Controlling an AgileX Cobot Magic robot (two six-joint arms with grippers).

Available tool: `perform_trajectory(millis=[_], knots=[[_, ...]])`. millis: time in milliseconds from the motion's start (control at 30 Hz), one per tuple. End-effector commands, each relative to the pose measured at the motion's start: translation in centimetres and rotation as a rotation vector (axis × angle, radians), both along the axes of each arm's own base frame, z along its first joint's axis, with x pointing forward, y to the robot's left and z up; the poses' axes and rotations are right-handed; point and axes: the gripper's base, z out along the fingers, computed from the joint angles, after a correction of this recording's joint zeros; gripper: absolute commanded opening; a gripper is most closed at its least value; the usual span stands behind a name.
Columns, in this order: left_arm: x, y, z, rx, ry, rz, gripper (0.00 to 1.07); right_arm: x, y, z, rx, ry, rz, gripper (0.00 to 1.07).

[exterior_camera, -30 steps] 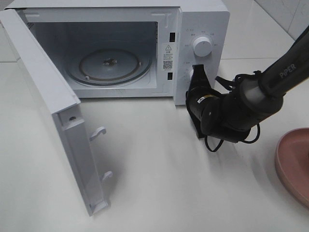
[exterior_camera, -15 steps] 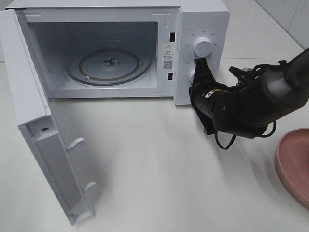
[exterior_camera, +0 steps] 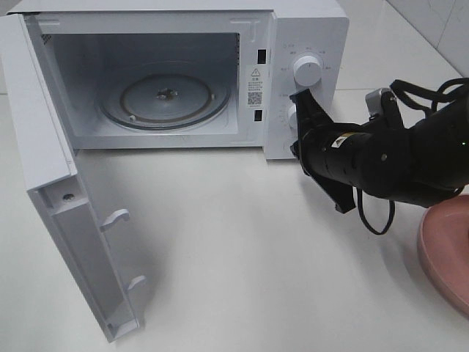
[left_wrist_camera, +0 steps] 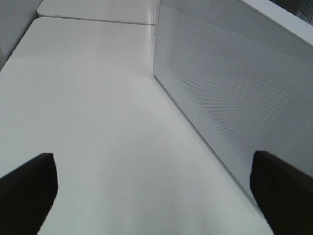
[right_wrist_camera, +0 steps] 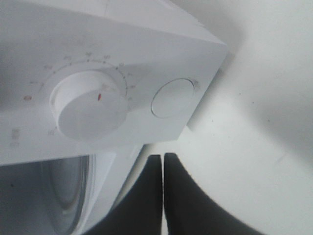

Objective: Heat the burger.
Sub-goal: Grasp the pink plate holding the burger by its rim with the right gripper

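Observation:
The burger is not in any view. The white microwave [exterior_camera: 311, 29] stands at the back with its door [exterior_camera: 44, 139] swung wide open to the left. Its glass turntable [exterior_camera: 165, 99] is bare. My right gripper [exterior_camera: 297, 147] is shut and empty, just in front of the control panel below the upper knob [exterior_camera: 306, 70]. In the right wrist view its shut fingers [right_wrist_camera: 163, 196] sit under the knob [right_wrist_camera: 85, 110] and a round button [right_wrist_camera: 172, 98]. My left gripper [left_wrist_camera: 156, 196] is open and empty beside the microwave's perforated wall [left_wrist_camera: 234, 83]; it is out of the exterior view.
A round pink plate [exterior_camera: 447, 249] lies at the right edge of the white table [exterior_camera: 242, 279], partly cut off. The open door juts toward the front left. The right arm's black cable [exterior_camera: 377, 216] hangs below it.
The microwave door has swung further open to the left. My right gripper has turned but is still close to the control panel.

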Motion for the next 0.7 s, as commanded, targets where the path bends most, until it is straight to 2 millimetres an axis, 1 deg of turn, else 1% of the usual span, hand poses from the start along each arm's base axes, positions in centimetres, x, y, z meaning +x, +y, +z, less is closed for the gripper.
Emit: perform_trajectory(millis=[33,133,200,233,300,400,433,467,500,567,600,667,700], knots=[[0.0,0.0,0.0,-0.007,-0.007,0.007,1.0,-1.0,0.0,1.0,-0.107,0.036,0.15,0.0],[0.0,0.0,0.0,-0.007,-0.007,0.007,1.0,-1.2,0.1,1.3,-0.126,0.04,0.178,0.0],[0.0,0.0,0.0,-0.007,-0.007,0.007,1.0,-1.7,0.2,1.7,-0.203,0.059,0.282,0.0],[0.0,0.0,0.0,-0.007,-0.007,0.007,1.0,-1.7,0.2,1.7,-0.203,0.059,0.282,0.0],[0.0,0.0,0.0,-0.007,-0.007,0.007,1.0,-2.5,0.1,2.1,-0.287,0.097,0.401,0.0],[0.0,0.0,0.0,-0.007,-0.007,0.007,1.0,-2.7,0.1,2.1,-0.311,0.109,0.434,0.0],[0.0,0.0,0.0,-0.007,-0.007,0.007,1.0,-3.1,0.1,2.3,-0.36,0.126,0.509,0.0],[0.0,0.0,0.0,-0.007,-0.007,0.007,1.0,-3.4,0.1,2.4,-0.382,0.132,0.545,0.0],[0.0,0.0,0.0,-0.007,-0.007,0.007,1.0,-3.4,0.1,2.4,-0.382,0.132,0.545,0.0],[0.0,0.0,0.0,-0.007,-0.007,0.007,1.0,-4.2,0.1,2.9,-0.443,0.159,0.662,0.0],[0.0,0.0,0.0,-0.007,-0.007,0.007,1.0,-4.2,0.1,2.9,-0.443,0.159,0.662,0.0],[0.0,0.0,0.0,-0.007,-0.007,0.007,1.0,-4.9,0.0,2.9,-0.481,0.191,0.748,0.0],[0.0,0.0,0.0,-0.007,-0.007,0.007,1.0,-4.9,0.0,2.9,-0.481,0.191,0.748,0.0]])
